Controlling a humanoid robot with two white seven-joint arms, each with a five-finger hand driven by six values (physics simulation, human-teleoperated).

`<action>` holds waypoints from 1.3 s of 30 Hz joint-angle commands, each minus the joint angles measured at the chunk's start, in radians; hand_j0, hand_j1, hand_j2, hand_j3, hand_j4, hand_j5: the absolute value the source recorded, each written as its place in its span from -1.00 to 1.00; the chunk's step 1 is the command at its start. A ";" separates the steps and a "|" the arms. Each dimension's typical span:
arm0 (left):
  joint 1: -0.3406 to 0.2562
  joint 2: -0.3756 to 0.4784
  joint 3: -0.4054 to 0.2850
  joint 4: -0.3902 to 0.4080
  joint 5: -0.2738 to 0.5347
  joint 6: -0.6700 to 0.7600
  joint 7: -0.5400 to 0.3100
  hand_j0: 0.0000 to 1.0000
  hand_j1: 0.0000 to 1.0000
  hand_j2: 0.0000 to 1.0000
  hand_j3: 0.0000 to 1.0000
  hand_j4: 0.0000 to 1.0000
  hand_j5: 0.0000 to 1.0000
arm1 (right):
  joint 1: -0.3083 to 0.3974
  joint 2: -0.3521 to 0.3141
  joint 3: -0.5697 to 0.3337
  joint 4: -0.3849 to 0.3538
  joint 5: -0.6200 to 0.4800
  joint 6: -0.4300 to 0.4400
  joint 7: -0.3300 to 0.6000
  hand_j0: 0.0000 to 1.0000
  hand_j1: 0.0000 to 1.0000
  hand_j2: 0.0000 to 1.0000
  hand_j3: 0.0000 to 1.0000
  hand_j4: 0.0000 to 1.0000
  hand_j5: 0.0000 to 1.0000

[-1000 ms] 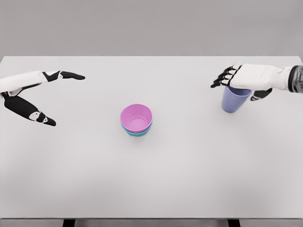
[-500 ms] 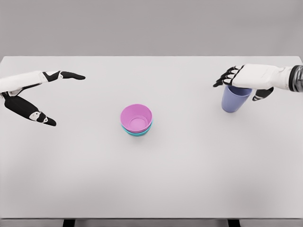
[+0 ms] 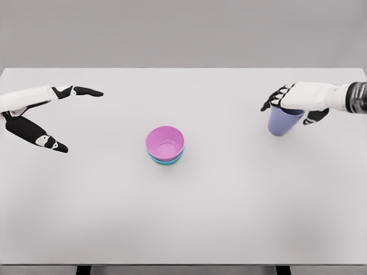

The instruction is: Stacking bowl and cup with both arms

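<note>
A: Where is the right hand?

B: At the table's far right, lying over the top of the cup. The palm covers the rim, the dark fingers curl down over the cup's left side, and the thumb shows on the right side, lower down.

A: So it grips the cup?

B: The fingers and thumb bracket it on both sides and the palm sits on the rim, so it reads as a grasp from above. Whether every fingertip actually presses the wall, I cannot tell.

A: Is the cup upright?

B: It is roughly upright, mouth up under the palm, narrowing toward its base. I cannot tell whether the base touches the table.

A: And the left hand?

B: It is spread wide at the left edge. One finger points right across the table, the thumb angles down toward the near side, and nothing lies between them. It touches no object.

A: Where are the bowls?

B: Near the middle of the table, a little left of centre. The pink bowl sits nested inside the teal bowl, of which only a thin rim shows below. Both hands are well apart from them.
</note>
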 commanded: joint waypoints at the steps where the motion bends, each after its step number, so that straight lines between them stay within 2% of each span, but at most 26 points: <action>1: 0.000 0.001 0.001 0.000 0.008 0.003 0.000 1.00 1.00 1.00 1.00 1.00 1.00 | 0.000 0.004 0.007 0.006 -0.003 0.002 0.000 0.67 0.67 0.67 0.67 0.67 0.67; 4: 0.000 0.001 0.001 0.000 0.008 0.003 0.000 1.00 1.00 1.00 1.00 1.00 1.00 | -0.006 0.002 0.007 0.005 -0.004 0.002 0.000 0.33 0.33 0.33 0.33 0.33 0.33; 8: 0.000 0.001 0.001 0.000 0.008 0.003 0.000 1.00 1.00 1.00 1.00 1.00 1.00 | -0.020 0.004 -0.003 -0.002 -0.010 0.002 0.000 0.22 0.22 0.22 0.22 0.22 0.22; 18: 0.000 0.001 0.001 0.000 0.008 0.003 0.000 1.00 1.00 1.00 1.00 1.00 1.00 | -0.035 0.022 -0.052 -0.040 -0.016 0.002 0.000 0.23 0.23 0.23 0.23 0.23 0.23; 24: 0.000 0.001 0.001 0.000 0.008 0.003 0.000 1.00 1.00 1.00 1.00 1.00 1.00 | -0.054 0.080 -0.079 -0.092 -0.016 0.002 0.000 0.24 0.24 0.24 0.24 0.24 0.24; 32: 0.000 0.001 0.001 0.001 0.008 0.003 0.000 1.00 1.00 1.00 1.00 1.00 1.00 | -0.069 0.145 -0.075 -0.199 -0.021 0.002 0.000 0.27 0.27 0.27 0.27 0.27 0.27; 39: 0.000 0.001 0.001 0.000 0.008 0.003 0.000 1.00 1.00 1.00 1.00 1.00 1.00 | -0.068 0.169 -0.074 -0.308 -0.022 0.002 0.000 0.30 0.30 0.30 0.30 0.30 0.30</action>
